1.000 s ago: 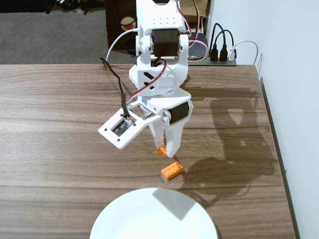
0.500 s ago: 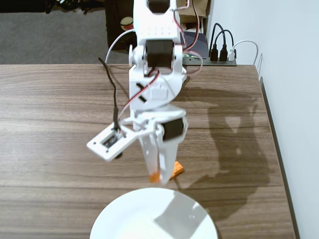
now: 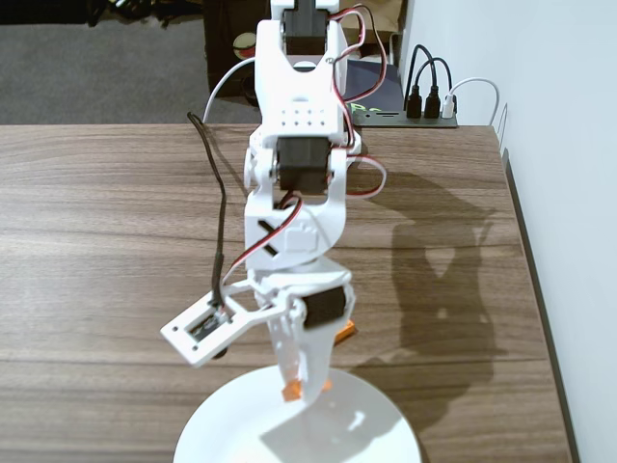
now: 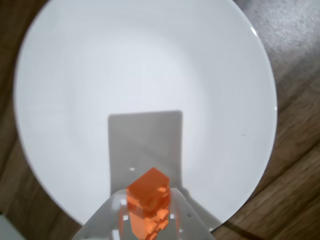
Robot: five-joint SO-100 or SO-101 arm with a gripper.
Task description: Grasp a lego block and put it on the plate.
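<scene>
My gripper [image 3: 301, 389] is shut on a small orange lego block [image 3: 292, 391] and holds it just above the far part of the white plate [image 3: 376, 417]. In the wrist view the lego block [image 4: 147, 197] stands on end between the white fingers of the gripper [image 4: 147, 196], studs facing right, with the plate [image 4: 150, 65] filling the view beneath it. A second orange block [image 3: 346, 331] lies on the wooden table just beyond the plate, mostly hidden behind the arm.
The wrist camera bracket [image 3: 204, 330] sticks out left of the gripper with a black cable [image 3: 221, 222] rising from it. A power strip with plugs [image 3: 431, 101] sits at the table's back right. A white wall [image 3: 569, 193] borders the table's right edge.
The arm has stretched toward the camera, carrying the held block from beside the second block on the table to above the plate's far part. The second block has stayed put.
</scene>
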